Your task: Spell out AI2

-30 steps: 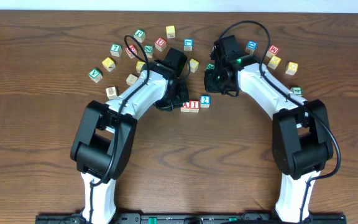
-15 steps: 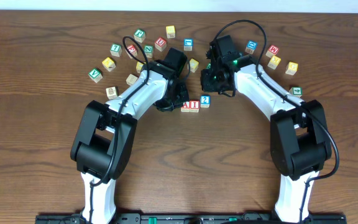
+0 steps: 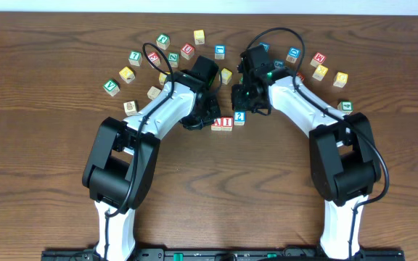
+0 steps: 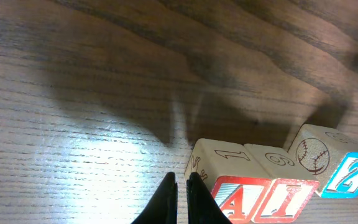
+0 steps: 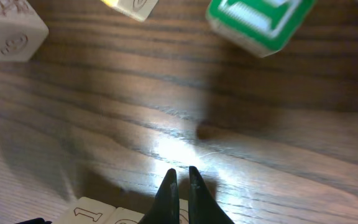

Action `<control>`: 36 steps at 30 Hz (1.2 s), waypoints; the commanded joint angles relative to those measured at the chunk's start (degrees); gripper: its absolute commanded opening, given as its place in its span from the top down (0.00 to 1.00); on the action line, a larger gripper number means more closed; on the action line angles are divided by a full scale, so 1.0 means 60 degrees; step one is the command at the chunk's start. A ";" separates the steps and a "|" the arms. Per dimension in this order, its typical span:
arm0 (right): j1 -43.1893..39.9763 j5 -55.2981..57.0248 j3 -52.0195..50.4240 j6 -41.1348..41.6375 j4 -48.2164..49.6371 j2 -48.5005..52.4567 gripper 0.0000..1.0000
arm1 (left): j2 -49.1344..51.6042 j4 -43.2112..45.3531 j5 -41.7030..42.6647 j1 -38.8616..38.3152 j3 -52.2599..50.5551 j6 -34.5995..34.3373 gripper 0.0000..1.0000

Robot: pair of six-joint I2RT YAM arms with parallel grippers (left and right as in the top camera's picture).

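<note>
Three letter blocks stand in a row on the wooden table: the red A block (image 3: 218, 122), the red I block (image 3: 227, 122) and the blue 2 block (image 3: 239, 117). In the left wrist view they read A (image 4: 238, 200), I (image 4: 288, 200), 2 (image 4: 351, 177), the 2 block angled slightly and set a little back. My left gripper (image 3: 206, 121) (image 4: 182, 182) is shut and empty, its tips just left of the A block. My right gripper (image 3: 244, 106) (image 5: 180, 175) is shut and empty, just behind the row, its tips over the blocks' top edge.
Several loose blocks lie scattered along the back: a green one (image 3: 111, 88), yellow (image 3: 127, 74), blue (image 3: 220, 51), red (image 3: 319, 59), yellow (image 3: 339, 78). A green block (image 5: 257, 18) lies ahead of the right gripper.
My right arm has shifted a little to the left. The left arm and the three blocks have not moved.
</note>
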 commanded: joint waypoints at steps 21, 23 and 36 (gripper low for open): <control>0.0433 0.0018 -0.0113 0.0284 -0.0616 0.0095 0.99 | 0.0127 -0.0062 0.0080 0.0015 -0.0062 0.0102 0.92; 0.0437 0.0011 -0.0113 0.0339 -0.0645 0.0091 0.99 | 0.0127 -0.0062 0.0080 0.0015 -0.0062 0.0102 0.92; 0.0262 -0.0233 0.0098 0.0535 -0.0707 0.0033 0.99 | 0.0127 -0.0058 0.0080 0.0015 -0.0062 0.0102 0.92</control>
